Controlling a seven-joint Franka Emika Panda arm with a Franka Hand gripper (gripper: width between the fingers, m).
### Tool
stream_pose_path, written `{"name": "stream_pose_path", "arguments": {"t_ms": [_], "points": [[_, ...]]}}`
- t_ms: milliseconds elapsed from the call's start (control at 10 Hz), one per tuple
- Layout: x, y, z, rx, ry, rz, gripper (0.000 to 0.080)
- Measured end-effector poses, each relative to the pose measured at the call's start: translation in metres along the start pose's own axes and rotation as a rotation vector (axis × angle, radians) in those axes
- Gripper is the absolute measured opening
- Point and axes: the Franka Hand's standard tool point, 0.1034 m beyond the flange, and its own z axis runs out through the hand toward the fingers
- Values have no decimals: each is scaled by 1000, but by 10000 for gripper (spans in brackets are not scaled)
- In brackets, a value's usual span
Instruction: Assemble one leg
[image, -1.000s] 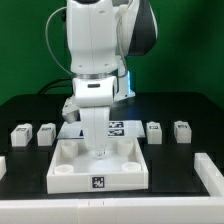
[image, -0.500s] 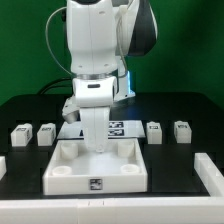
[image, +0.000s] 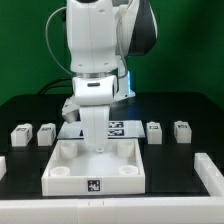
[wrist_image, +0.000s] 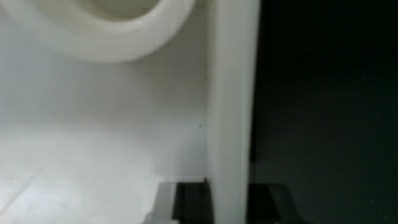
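Note:
Several small white legs with tags lie on the black table: two at the exterior view's left (image: 16, 135) (image: 45, 133) and two at its right (image: 154, 131) (image: 181, 130). The large white tray (image: 60, 180) with round corner sockets lies in the middle. My gripper (image: 97, 148) reaches down onto the tray's far wall. In the wrist view the gripper (wrist_image: 231, 205) has one dark finger (wrist_image: 189, 205) on each side of that wall (wrist_image: 228, 100), closed against it. A round socket (wrist_image: 125, 25) shows beside the wall. No leg is held.
The marker board (image: 120, 128) lies behind the tray, partly hidden by the arm. White bars sit at the table's front corners, at the exterior view's left (image: 2, 165) and right (image: 208, 170).
The tray has slid slightly toward the camera and toward the exterior view's left with my gripper on its wall. In the last half second it slides a little further the same way.

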Motion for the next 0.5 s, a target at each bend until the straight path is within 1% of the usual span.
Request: {"name": "stream_pose_path", "arguments": {"t_ms": [100,200,300,500], "points": [[0,0,0,0,0,0,60],[3,3,0,-5,1,-6,60],[14,13,0,-17,10,-25,60],[39,29,1,-32,29,-47,60]]}}
